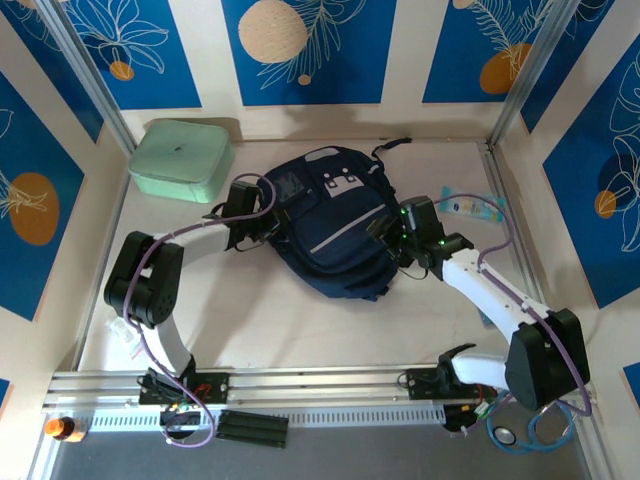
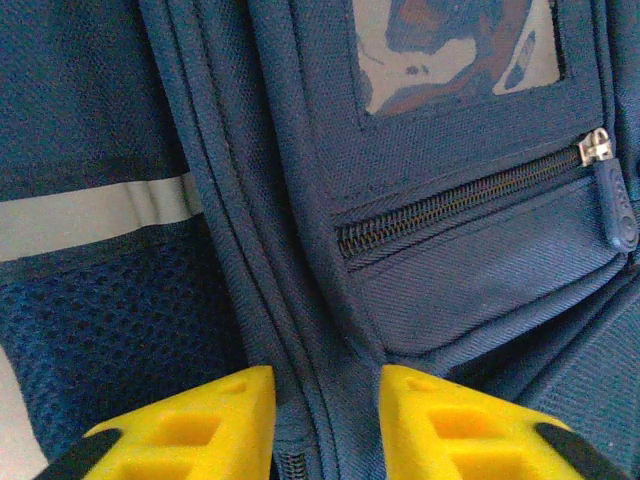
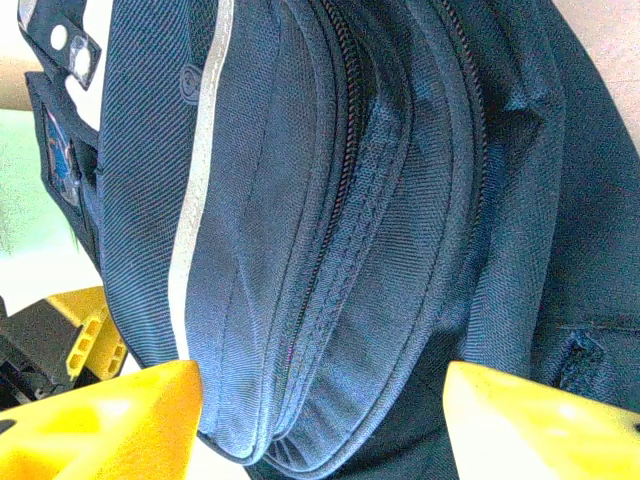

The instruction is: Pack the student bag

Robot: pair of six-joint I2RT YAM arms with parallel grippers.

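Found the backpack lying flat, front up, at the middle of the table, with the green case well apart at the far left corner and not yet packed. From above, can place the left gripper at the bag's left flank and the right gripper at its right flank, both against fabric. Through the left wrist camera, can see yellow fingers set close together either side of a raised seam ridge. Cannot tell whether truly pinched or merely resting astride. Through the right wrist camera, can see fingers wide apart, straddling the bag's thick stitched edge. Cannot tell whether squeezing. Would judge this as the opening-up step, early in the job, going by zips all shut in sight, among them the pocket zip with its pull parked at the end. Next calls for a firm hold on one side to anchor the bag. Then for finding the main zip's pull and drawing along the curve without dragging the bag across the table.
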